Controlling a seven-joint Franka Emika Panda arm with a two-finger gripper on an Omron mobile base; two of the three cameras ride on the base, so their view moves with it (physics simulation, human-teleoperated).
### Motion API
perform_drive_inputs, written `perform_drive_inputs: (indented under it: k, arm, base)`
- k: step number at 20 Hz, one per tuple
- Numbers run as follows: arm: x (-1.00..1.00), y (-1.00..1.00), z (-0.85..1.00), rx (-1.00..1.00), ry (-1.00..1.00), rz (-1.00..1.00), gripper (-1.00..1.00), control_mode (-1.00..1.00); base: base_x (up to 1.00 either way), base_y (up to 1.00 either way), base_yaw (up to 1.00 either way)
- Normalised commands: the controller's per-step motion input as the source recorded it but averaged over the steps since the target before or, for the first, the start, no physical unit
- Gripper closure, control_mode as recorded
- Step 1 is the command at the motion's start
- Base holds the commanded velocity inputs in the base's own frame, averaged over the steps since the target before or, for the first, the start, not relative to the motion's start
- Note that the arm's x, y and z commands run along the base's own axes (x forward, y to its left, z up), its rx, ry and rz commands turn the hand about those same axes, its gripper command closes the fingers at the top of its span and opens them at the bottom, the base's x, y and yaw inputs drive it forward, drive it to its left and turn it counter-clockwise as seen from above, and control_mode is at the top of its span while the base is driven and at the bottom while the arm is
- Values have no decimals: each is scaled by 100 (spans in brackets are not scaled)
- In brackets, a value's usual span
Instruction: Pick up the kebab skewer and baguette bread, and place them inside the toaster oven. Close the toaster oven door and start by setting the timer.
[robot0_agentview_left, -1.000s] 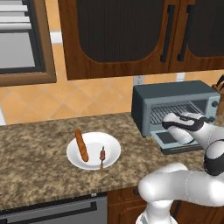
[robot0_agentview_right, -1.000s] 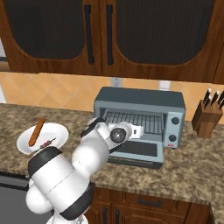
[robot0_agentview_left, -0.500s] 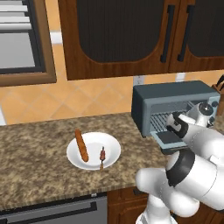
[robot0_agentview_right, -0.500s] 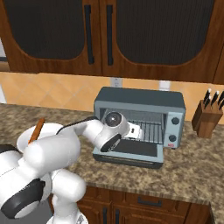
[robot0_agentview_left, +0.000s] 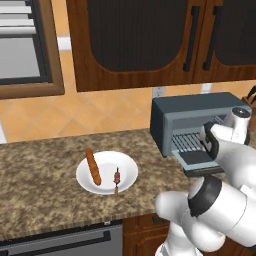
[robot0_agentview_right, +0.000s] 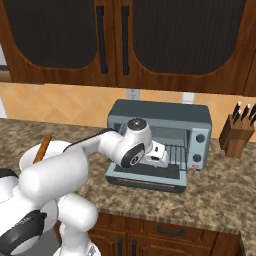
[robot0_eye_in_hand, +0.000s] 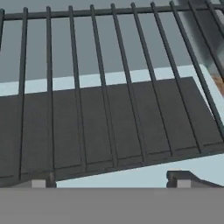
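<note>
The toaster oven (robot0_agentview_right: 165, 116) stands on the counter with its door (robot0_agentview_right: 146, 176) folded down flat. My gripper (robot0_agentview_right: 160, 154) sits at the oven's mouth, over the door. In the hand view its dark fingertips (robot0_eye_in_hand: 188, 177) stand wide apart and open, with nothing between them, close above the wire rack (robot0_eye_in_hand: 109, 87). To the left, a white plate (robot0_agentview_left: 127, 167) holds the orange-brown baguette bread (robot0_agentview_left: 92, 166) and the thin kebab skewer (robot0_agentview_left: 117, 178). My arm hides much of the plate in the right base view, where one end of the baguette bread (robot0_agentview_right: 43, 148) shows.
A wooden knife block (robot0_agentview_right: 237, 136) stands right of the oven. The oven's knobs (robot0_agentview_right: 200, 138) are on its right side. Dark wood cabinets (robot0_agentview_right: 125, 40) hang above. My bulky arm (robot0_agentview_left: 220, 200) fills the space in front of the counter.
My elbow and upper links have swung round to a new pose while the hand stays at the oven's mouth. The jaws remain wide. Plate, bread and skewer have not moved.
</note>
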Motion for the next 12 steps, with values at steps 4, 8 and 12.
perform_drive_inputs:
  k: [4,8,12]
  arm:
    - [-59,5,21,1,4,0,-100,-100]
    - [-44,88,37,0,-4,0,-100,-100]
    - [-11,100,4,3,0,0,-100,-100]
  base:
    - [0,0,0]
    - [0,0,0]
    - [0,0,0]
